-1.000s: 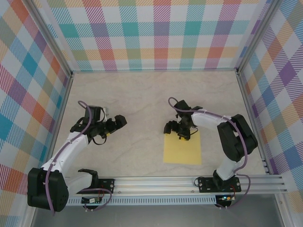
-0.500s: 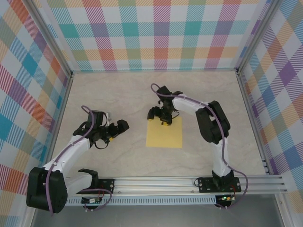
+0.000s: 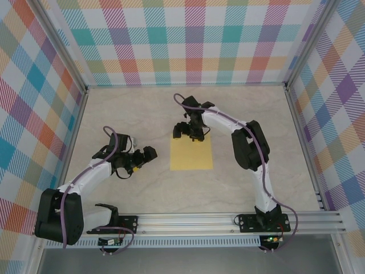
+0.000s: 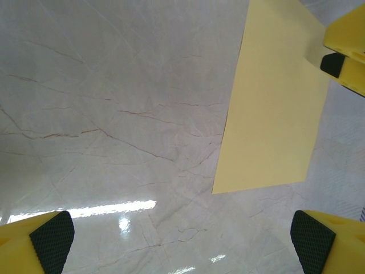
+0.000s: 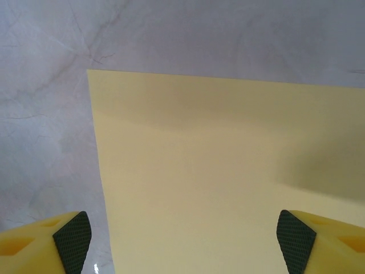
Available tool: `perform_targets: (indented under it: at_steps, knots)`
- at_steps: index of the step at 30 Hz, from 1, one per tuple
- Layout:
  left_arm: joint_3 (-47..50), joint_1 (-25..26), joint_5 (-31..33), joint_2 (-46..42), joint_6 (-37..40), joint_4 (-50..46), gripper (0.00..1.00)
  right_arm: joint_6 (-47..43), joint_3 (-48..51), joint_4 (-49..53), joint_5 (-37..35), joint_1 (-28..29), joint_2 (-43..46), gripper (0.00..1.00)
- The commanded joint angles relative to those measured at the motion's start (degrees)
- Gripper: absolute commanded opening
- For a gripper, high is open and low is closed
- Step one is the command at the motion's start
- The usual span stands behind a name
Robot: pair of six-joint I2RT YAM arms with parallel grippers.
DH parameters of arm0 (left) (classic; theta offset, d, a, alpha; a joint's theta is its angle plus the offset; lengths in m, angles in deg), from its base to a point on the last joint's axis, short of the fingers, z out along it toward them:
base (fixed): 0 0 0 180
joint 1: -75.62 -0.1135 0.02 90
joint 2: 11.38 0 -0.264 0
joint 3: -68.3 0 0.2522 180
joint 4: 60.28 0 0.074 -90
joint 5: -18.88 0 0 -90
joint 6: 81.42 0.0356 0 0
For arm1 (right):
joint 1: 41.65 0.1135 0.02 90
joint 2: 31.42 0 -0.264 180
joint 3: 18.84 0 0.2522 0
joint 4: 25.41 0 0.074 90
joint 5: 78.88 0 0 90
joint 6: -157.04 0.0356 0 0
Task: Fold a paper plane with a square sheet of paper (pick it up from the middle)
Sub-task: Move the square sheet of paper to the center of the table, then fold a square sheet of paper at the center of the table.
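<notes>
The square sheet of paper (image 3: 191,155) lies flat on the counter (image 3: 131,111). Both spread wide: right pincer (image 3: 189,133) over its far edge, left pincer (image 3: 149,153) nearby.

The top external camera looks down from above and behind the arm bases (image 3: 256,221) over the worktop (image 3: 142,114). Both wrist cameras face down, close to it; each catches the square sheet of paper (image 4: 274,114), the right seemingly nearer.
</notes>
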Motion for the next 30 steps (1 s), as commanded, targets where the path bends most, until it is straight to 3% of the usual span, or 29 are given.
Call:
perform_targets:
  at_steps: [1, 12, 18, 23, 28, 30]
  knots:
    - [-0.8, 0.5, -1.6, -0.7, 0.9, 1.6, 1.00, 1.8, 4.0, 2.2, -5.3, 0.3, 5.3, 0.88]
    - [1.1, 0.5, -1.2, -3.9, 1.4, 1.2, 1.00, 2.8, 18.6, -1.1, -6.1, 0.3, 8.0, 0.83]
    - [2.0, 0.5, 0.6, -5.8, 1.5, 2.7, 1.00, -0.4, 18.8, 0.3, -5.4, 0.4, 8.7, 0.85]
    - [2.7, 0.5, 2.6, -7.5, 0.7, 5.8, 1.00, -1.0, 13.2, 2.9, -12.6, 1.2, 11.6, 1.00]
    - [3.1, 0.5, 6.1, -9.2, -0.5, 6.6, 1.00, 0.6, 15.0, -3.1, -20.6, 3.8, 14.7, 1.00]
    - [3.3, 0.5, 7.3, -9.4, -1.3, 7.0, 1.00, 3.4, 13.9, -1.9, -20.6, 3.9, 13.9, 1.00]
